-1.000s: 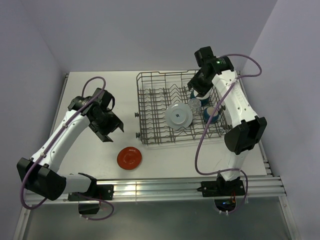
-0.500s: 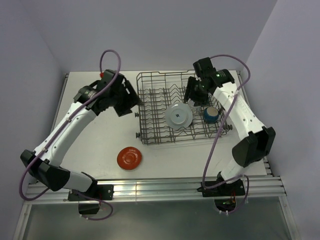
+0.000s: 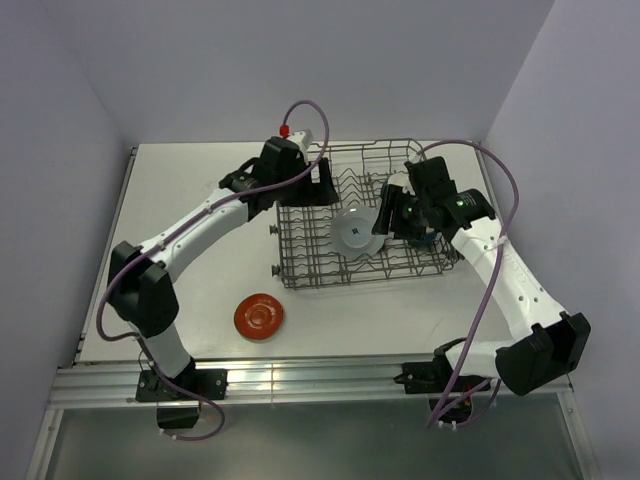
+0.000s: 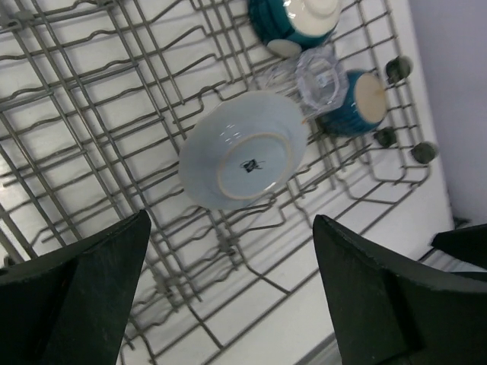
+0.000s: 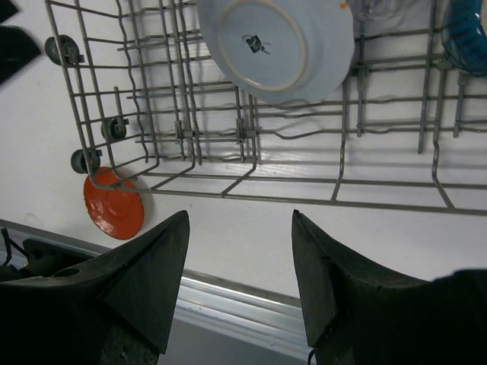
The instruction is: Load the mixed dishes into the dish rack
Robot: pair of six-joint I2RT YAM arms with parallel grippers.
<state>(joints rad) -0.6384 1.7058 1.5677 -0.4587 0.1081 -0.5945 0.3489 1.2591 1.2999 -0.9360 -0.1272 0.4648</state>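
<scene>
The dish rack (image 3: 300, 262) stands at the middle right of the table. In it the pale blue-grey plate (image 4: 243, 148) leans on the tines, underside showing. Beside it are the clear glass tumbler (image 4: 318, 74), the dark blue mug (image 4: 358, 103) and the cream bowl with dark outside (image 4: 297, 23). The red-orange plate (image 3: 259, 316) lies on the table in front of the rack's left corner. My left gripper (image 3: 322, 188) hovers open and empty over the rack's back left. My right gripper (image 3: 388, 215) hovers open and empty over the rack's right part, by the pale plate (image 5: 278, 46).
Small wheels (image 5: 114, 129) line the rack's left side. The white walls stand close behind and to the right of the rack. An aluminium rail (image 3: 320, 375) runs along the table's near edge. My right arm hides the mug and tumbler in the top view.
My left arm has swung from the table's left side across to the rack's back left. My right gripper has moved forward and down over the rack. The dishes have not moved.
</scene>
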